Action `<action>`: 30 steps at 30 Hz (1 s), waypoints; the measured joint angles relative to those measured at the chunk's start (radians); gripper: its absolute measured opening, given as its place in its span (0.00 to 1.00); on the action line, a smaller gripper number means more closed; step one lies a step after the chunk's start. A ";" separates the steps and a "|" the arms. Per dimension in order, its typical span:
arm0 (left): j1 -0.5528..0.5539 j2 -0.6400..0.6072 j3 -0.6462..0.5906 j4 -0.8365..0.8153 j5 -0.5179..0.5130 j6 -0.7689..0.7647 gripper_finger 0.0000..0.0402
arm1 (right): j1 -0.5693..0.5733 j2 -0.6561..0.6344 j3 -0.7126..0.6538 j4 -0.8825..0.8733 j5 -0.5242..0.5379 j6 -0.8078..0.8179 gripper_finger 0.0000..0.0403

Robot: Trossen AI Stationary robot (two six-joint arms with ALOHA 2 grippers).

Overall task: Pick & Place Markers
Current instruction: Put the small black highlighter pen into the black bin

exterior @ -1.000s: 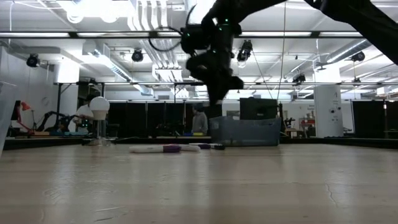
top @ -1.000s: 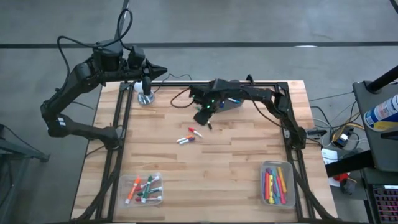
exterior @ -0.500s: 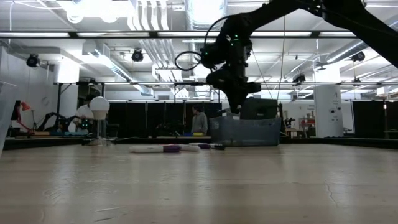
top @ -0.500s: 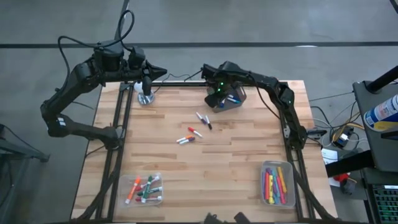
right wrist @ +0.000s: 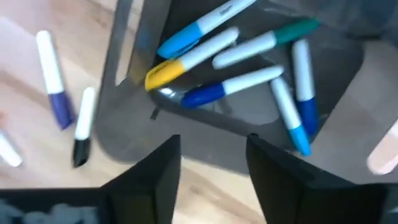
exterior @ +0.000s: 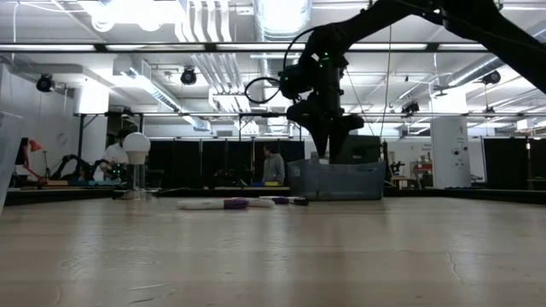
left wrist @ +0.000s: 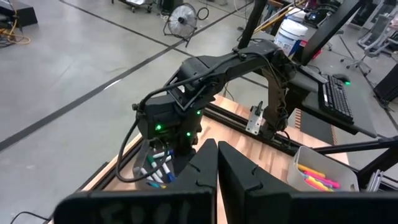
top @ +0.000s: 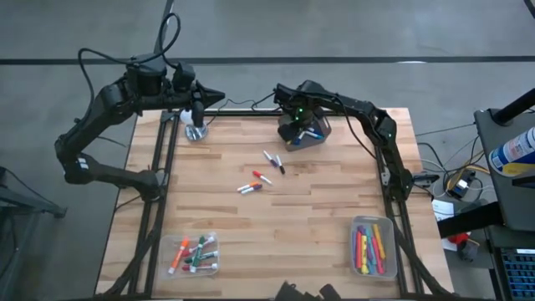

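Right gripper [top: 294, 132], fingers apart and empty, hovers over the dark bin [top: 311, 137] of white-bodied markers [right wrist: 239, 81] (far side of the surface); descending off-centre, it could strike the rim.

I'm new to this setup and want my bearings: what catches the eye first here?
The right gripper hangs open over the dark bin at the table's far edge, with white-bodied markers lying inside it. A few loose markers are scattered mid-table. Two clear trays sit at the near corners, the left tray and the right tray, both holding colourful markers, while the left gripper waits shut by the far left corner.
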 joint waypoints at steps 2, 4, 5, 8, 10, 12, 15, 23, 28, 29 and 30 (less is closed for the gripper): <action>0.000 0.001 0.000 0.002 0.000 0.000 0.02 | 0.008 -0.006 0.000 -0.015 -0.049 0.001 0.46; 0.000 0.001 0.000 0.002 0.000 0.000 0.02 | 0.025 -0.017 0.000 -0.019 -0.099 0.008 0.48; 0.000 0.001 0.000 0.002 0.000 0.000 0.02 | 0.037 -0.026 0.000 -0.019 -0.120 0.021 0.48; 0.000 0.001 0.000 0.002 0.000 0.001 0.02 | 0.085 -0.053 0.001 -0.016 -0.178 0.040 0.47; 0.000 0.001 0.000 0.002 0.000 0.001 0.02 | 0.122 -0.065 0.002 -0.013 -0.189 0.037 0.46; 0.000 0.001 0.000 0.002 0.000 0.001 0.02 | 0.164 -0.070 0.002 -0.005 -0.188 0.037 0.45; 0.000 0.003 0.000 0.002 0.000 0.002 0.02 | 0.228 -0.070 0.000 0.041 -0.187 0.019 0.44; 0.000 0.014 0.000 0.002 0.000 0.002 0.02 | 0.318 -0.035 -0.064 0.227 -0.186 0.253 0.41; 0.000 0.014 0.000 0.002 0.000 0.002 0.02 | 0.328 -0.011 -0.109 0.233 -0.185 0.286 0.39; 0.000 0.014 0.000 0.002 0.000 0.002 0.02 | 0.328 -0.010 -0.125 0.244 -0.181 0.288 0.39; 0.000 0.014 0.000 0.002 0.000 0.002 0.02 | 0.327 -0.009 -0.143 0.253 -0.177 0.295 0.39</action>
